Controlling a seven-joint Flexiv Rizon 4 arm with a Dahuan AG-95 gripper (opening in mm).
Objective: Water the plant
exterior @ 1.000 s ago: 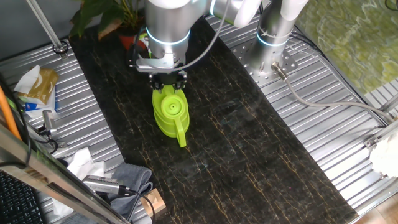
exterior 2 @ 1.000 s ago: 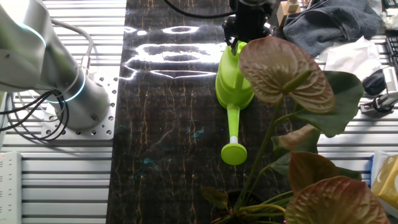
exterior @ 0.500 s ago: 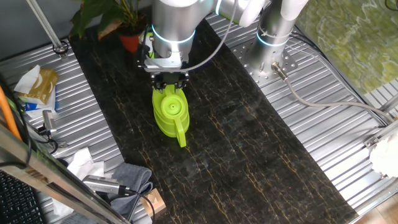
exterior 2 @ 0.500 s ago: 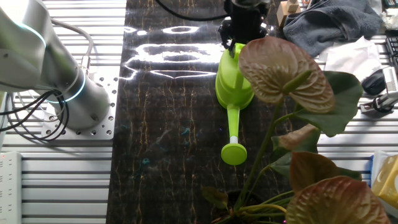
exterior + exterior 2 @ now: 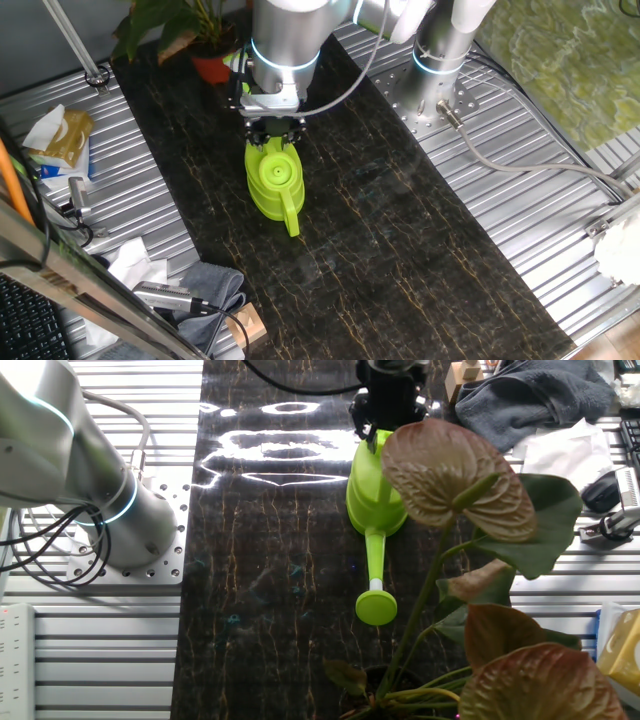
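We see the gripper [image 5: 273, 136] low over the lime-green watering can [image 5: 273, 184], which lies on the dark worktop [image 5: 400, 250]. Whether the jaws are closed on it we cannot tell. The plant [image 5: 470, 590] sits in its orange-red pot [image 5: 210, 66] at the worktop's far corner, beyond the can; the pot's contents are hidden.

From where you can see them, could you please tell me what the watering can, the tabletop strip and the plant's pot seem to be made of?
The watering can looks like moulded plastic: uniform lime green, smooth, slightly glossy. The tabletop strip resembles polished dark stone or a marble-look laminate, with golden veins and glare in the other fixed view; which one, I cannot tell. The pot is orange-red, perhaps terracotta or plastic; too little shows.
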